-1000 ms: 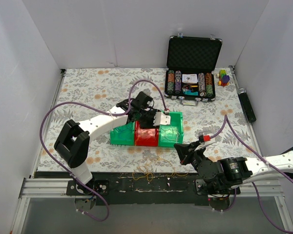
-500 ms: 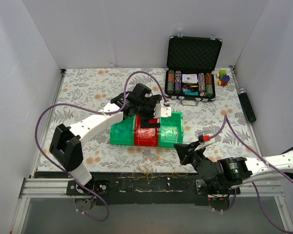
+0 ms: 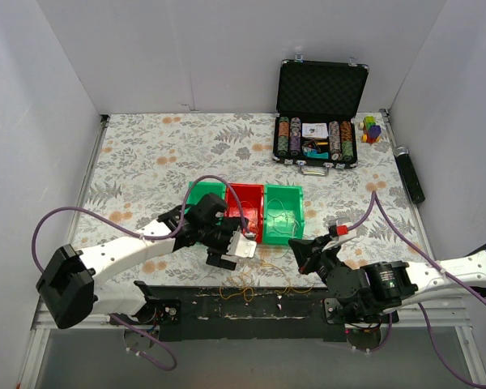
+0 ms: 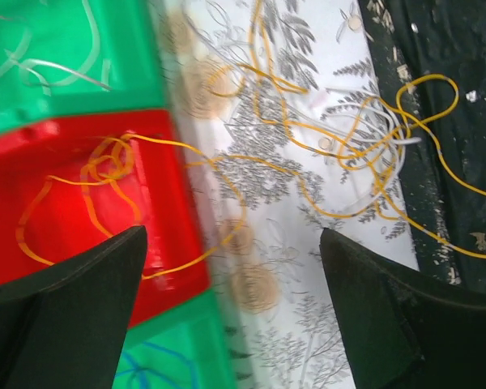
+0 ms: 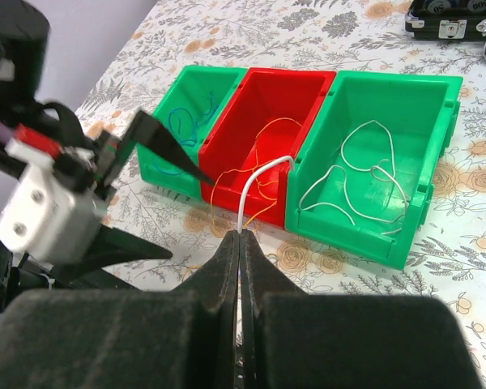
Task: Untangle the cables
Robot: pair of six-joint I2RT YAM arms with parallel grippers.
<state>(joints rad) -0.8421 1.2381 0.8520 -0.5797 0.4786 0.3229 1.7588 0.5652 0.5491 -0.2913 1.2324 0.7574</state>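
Evidently the cables (image 4: 364, 146) are light, limp and snag-prone: a yellow-and-white knot at the table's (image 4: 267, 324) near edge, others in the bins (image 5: 373, 239). Best pinched at a loose end. The left tool (image 4: 231, 243) gapes empty; the right tool (image 5: 241, 235) pinches a white strand (image 5: 255, 174).

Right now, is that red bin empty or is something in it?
Not empty. Loops of yellow-orange cable lie inside the red bin, with strands trailing over its rim onto the table.
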